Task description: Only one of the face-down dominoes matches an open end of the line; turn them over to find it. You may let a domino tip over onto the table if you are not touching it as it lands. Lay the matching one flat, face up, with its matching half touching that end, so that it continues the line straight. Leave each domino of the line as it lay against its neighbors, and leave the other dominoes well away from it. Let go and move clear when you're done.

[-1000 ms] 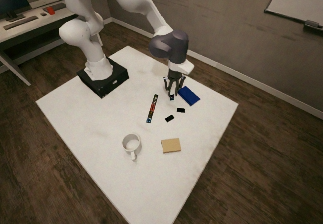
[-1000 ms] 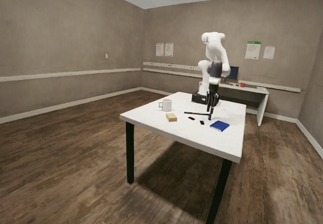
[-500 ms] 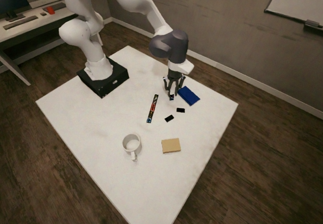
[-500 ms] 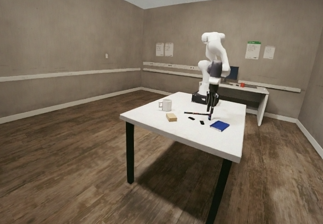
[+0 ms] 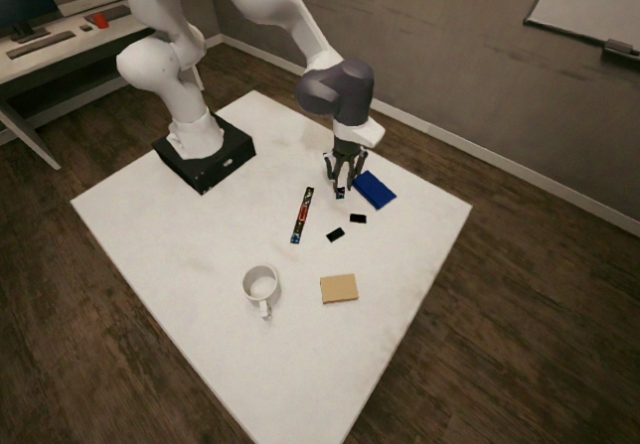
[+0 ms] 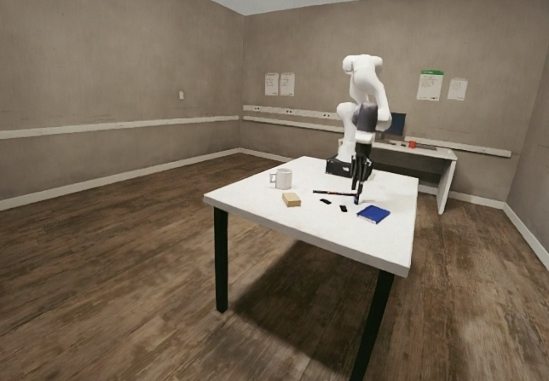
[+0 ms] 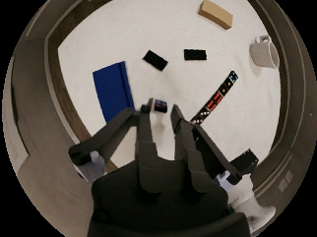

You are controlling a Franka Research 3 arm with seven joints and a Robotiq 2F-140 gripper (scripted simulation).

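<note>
The line of dominoes (image 5: pixel 302 213) (image 6: pixel 333 193) (image 7: pixel 215 101) lies face up, with a blue-pipped end half toward the mug and a white-pipped end half in the top view; pip counts are unclear. Two face-down black dominoes lie apart: one (image 5: pixel 358 219) (image 6: pixel 343 208) (image 7: pixel 156 60) nearer the blue book, one (image 5: pixel 335 234) (image 6: pixel 325 201) (image 7: pixel 195 55) nearer the box. A third domino (image 5: pixel 340 193) (image 7: pixel 160 106) seems to stand upright, its face with blue and pale pips showing. My gripper (image 5: pixel 343 190) (image 6: pixel 355 195) (image 7: pixel 161 107) points down over it, partly open, fingertips on either side with gaps visible.
A blue book (image 5: pixel 374 190) (image 6: pixel 373 214) (image 7: pixel 112 90) lies close beside the gripper. A tan box (image 5: pixel 339 288) (image 6: pixel 291 199) (image 7: pixel 216 14) and a white mug (image 5: pixel 260 284) (image 6: pixel 283 178) (image 7: pixel 265 53) stand farther off, toward the line's blue end.
</note>
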